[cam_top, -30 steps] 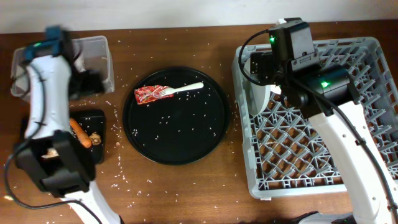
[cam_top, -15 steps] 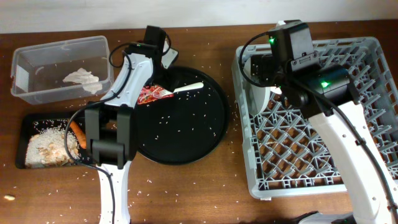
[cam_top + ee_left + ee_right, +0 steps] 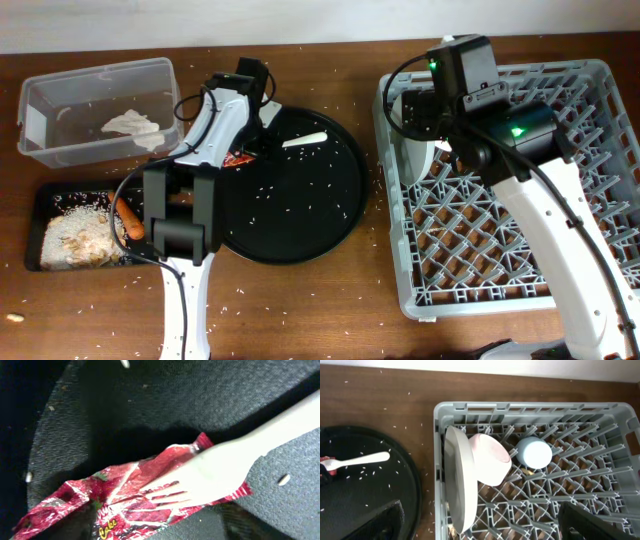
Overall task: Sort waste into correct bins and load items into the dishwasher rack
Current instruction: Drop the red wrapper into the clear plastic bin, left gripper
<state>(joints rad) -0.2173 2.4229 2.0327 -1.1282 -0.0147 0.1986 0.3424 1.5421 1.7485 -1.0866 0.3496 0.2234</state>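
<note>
Left end effector [image 3: 247, 138] hangs low over the far-left part of the round black tray [image 3: 300, 225], which sits mid-desk toward the far edge. Its wrist view shows the fingers well apart, but we cannot tell whether they are closing. Directly beneath it lies the red snack wrapper [image 3: 125, 502], with the tines of the white fork [image 3: 220, 467] resting across its top.

Main risk, in our judgement, is that overlap. A pinch on the wrapper may catch the tines too. A lift may also drag the fork along, flick it off the tray, or carry it toward the clear tub [image 3: 40, 115] at the far-left corner, where the napkin [image 3: 130, 125] lies. The wrapper is thin and flat, so the fingers may skid on the tray and close on nothing.

Second risk is a mis-sort. The flat black tray [image 3: 50, 190] at the left edge holds rice and the sausage piece [image 3: 128, 215], and we judge the wrapper belongs with the napkin instead.

Right end effector [image 3: 480, 510] is spread wide and empty above the far-left corner of the dishwasher rack [image 3: 520, 407] at the right edge. The plate [image 3: 457, 480] stands on edge there with the bowl [image 3: 490, 460] against it and the cup [image 3: 534, 453] beside. A careless descent could topple them.
</note>
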